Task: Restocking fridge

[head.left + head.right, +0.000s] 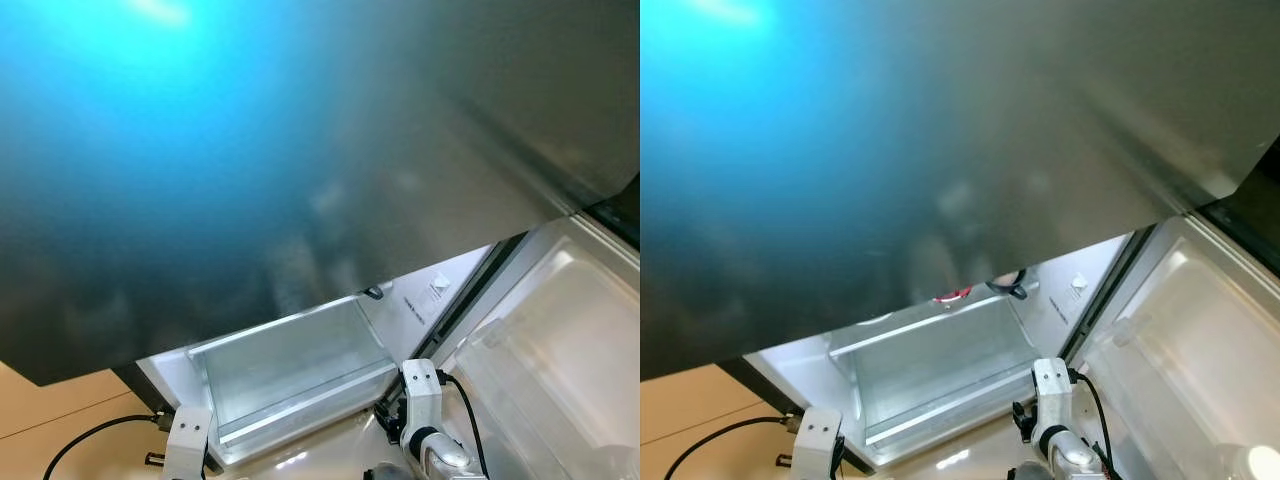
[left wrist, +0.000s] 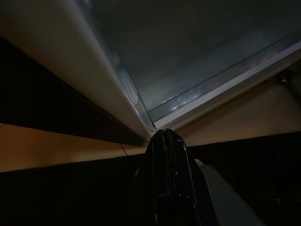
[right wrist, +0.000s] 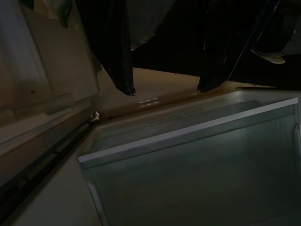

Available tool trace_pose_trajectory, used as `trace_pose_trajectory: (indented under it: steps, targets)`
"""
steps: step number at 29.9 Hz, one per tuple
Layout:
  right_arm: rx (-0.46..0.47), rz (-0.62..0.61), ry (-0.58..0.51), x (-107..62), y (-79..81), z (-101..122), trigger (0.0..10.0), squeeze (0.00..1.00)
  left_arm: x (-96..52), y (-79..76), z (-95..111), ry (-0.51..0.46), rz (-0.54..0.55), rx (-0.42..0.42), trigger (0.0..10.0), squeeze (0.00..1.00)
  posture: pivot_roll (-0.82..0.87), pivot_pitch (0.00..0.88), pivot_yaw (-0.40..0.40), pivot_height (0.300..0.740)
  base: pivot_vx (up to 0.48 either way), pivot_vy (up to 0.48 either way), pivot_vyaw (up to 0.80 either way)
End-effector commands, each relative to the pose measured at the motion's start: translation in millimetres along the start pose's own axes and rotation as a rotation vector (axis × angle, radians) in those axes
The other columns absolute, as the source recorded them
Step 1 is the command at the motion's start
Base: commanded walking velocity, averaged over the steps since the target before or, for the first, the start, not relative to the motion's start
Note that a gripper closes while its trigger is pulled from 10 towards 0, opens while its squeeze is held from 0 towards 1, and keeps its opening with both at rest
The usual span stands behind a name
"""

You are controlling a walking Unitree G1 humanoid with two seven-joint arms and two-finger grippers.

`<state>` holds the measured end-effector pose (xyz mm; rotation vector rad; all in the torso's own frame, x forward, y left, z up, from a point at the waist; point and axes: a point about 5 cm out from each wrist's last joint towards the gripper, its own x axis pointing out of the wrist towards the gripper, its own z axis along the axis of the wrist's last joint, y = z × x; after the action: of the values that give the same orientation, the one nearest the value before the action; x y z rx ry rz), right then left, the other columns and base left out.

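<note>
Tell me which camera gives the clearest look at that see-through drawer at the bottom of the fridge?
The left eye view shows the clear drawer best: bright, with front rim and walls visible. The right eye view shows much the same. The right wrist view shows it close but dim, the left wrist view just a dark corner.

Both arms were held low at the near edge of the head views, with their white wrist housings and black cables visible. The left arm (image 1: 187, 440) sat at the near left, a cable trailing off to the left. The right arm (image 1: 421, 405) stood a little farther in. The left gripper (image 2: 168, 141) had its two black fingers pressed together. The right gripper (image 3: 164, 89) had its fingers (image 3: 123, 70) spread well apart.
</note>
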<state>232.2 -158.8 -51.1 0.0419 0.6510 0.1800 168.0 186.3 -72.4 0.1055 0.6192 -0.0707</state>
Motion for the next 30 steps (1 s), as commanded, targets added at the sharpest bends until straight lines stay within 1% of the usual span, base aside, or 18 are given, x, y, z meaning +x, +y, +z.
trace_pose_trajectory:
  steps: [1,5,7,9,11,12,15,25,26,28,30]
  targets:
    - [0.013,-0.01,0.032,-3.7,-2.2,-10.1,10.0,0.0,0.4,-1.3,1.6,-0.009,-0.003,0.008,10.0,0.0,-0.1,0.117,-0.033,0.676,0.0,0.0,0.0]
    - [0.013,-0.007,0.031,-3.7,-2.3,-10.0,10.0,0.0,0.6,-1.7,2.0,-0.011,-0.003,0.009,10.0,0.0,-0.1,0.117,-0.032,0.676,0.0,0.0,0.0]
    - [0.035,0.023,0.027,-3.7,-1.1,-9.5,10.0,0.0,0.7,-1.7,2.4,-0.013,-0.003,0.01,10.0,0.0,-0.1,0.117,-0.032,0.676,0.0,0.0,0.0]
    - [0.025,0.037,0.022,-3.6,-0.5,-8.7,10.0,0.0,1.0,-1.9,2.9,-0.015,-0.003,0.01,10.0,0.0,-0.1,0.118,-0.033,0.686,0.0,0.0,0.0]
    - [0.019,0.027,0.018,-3.7,-1.1,-8.3,10.0,0.0,1.1,-2.1,3.1,-0.016,-0.004,0.01,10.0,0.0,-0.1,0.118,-0.033,0.696,0.0,0.0,0.0]
    - [0.006,-0.005,0.029,-3.7,-3.2,-9.0,10.0,0.0,1.1,-2.2,3.3,-0.017,-0.004,0.01,10.0,0.0,-0.1,0.118,-0.032,0.696,0.0,0.0,0.0]
    - [-0.007,-0.037,0.038,-3.9,-5.5,-9.6,10.0,0.0,1.2,-2.4,3.4,-0.017,-0.005,0.01,10.0,0.0,-0.1,0.118,-0.032,0.696,0.0,0.0,0.0]
    - [-0.003,-0.057,0.028,-4.6,-7.6,-9.5,10.0,0.0,1.2,-2.3,2.6,-0.011,-0.004,0.01,10.0,0.0,-0.1,0.116,-0.031,0.696,0.0,0.0,0.0]
    - [-0.001,-0.053,0.03,-4.6,-7.6,-9.8,10.0,0.0,1.1,-2.2,2.4,-0.009,-0.004,0.01,10.0,0.0,-0.1,0.116,-0.032,0.696,0.0,0.0,0.0]
    - [0.039,0.003,0.012,-4.5,-4.6,-8.4,10.0,0.0,1.1,-1.9,1.9,-0.006,-0.003,0.01,10.0,0.0,-0.1,0.116,-0.033,0.696,0.0,0.0,0.0]
    - [0.028,0.018,0.013,-4.4,-3.4,-8.3,10.0,0.0,0.9,-1.8,1.7,-0.006,-0.002,0.009,10.0,0.0,-0.1,0.117,-0.033,0.701,0.0,0.0,0.0]
